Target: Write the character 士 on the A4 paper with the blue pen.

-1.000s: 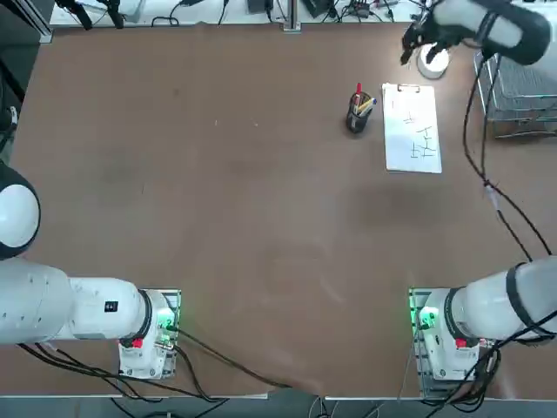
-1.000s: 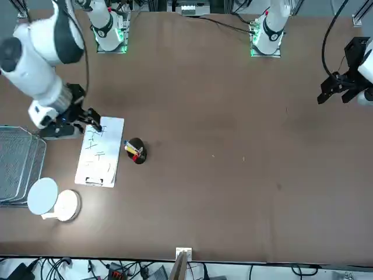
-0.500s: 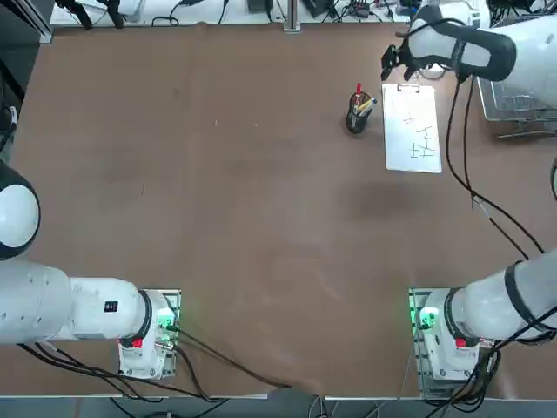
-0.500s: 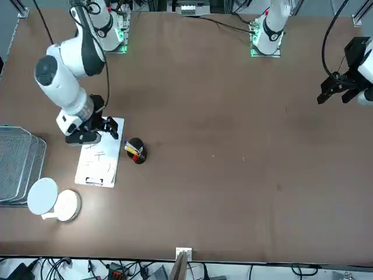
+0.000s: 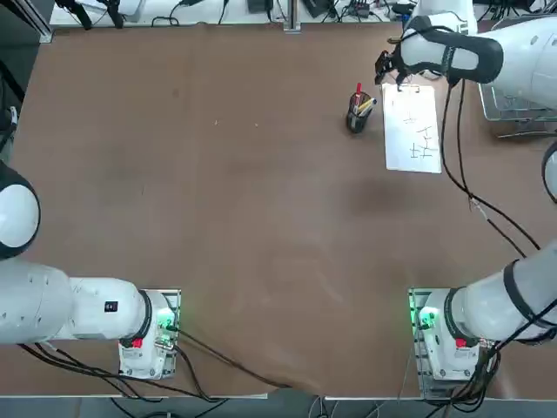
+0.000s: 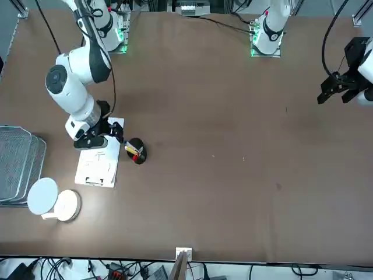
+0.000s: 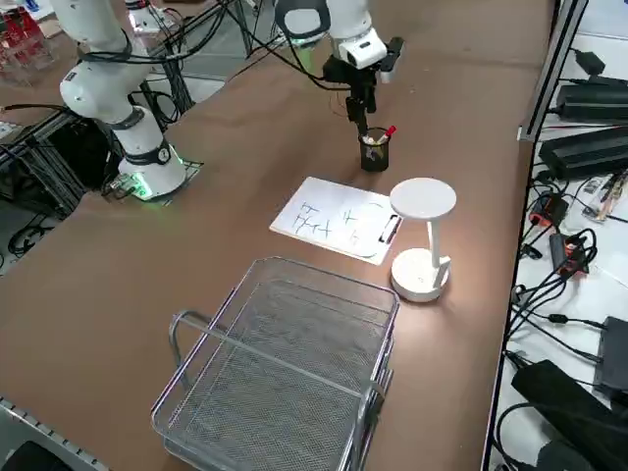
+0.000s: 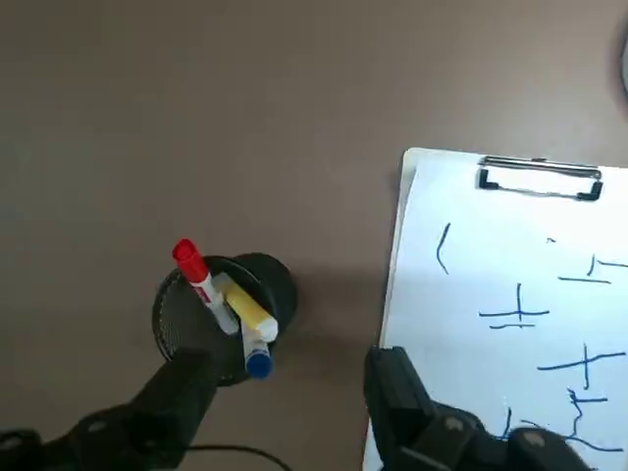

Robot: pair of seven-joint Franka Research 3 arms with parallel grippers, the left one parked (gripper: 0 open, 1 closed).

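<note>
Brown tabletop (image 5: 218, 200) with everything bunched up at the far end, away from the arm bases. The right gripper (image 8: 285, 392) hangs in the air, between the black mesh pen cup (image 8: 221, 314) and the A4 paper (image 8: 510, 304), fingers spread wide with nothing between them. The blue pen (image 8: 256, 355) sits in that cup, leaning alongside a yellow pen (image 8: 245, 306) and a red-topped pen (image 8: 196, 273). The paper lies flat just beside the cup, metal clip (image 8: 540, 179) at one short edge, a few thin blue characters already on it. A white lamp (image 7: 422, 240) and a wire basket (image 7: 285, 383) sit past the sheet.
</note>
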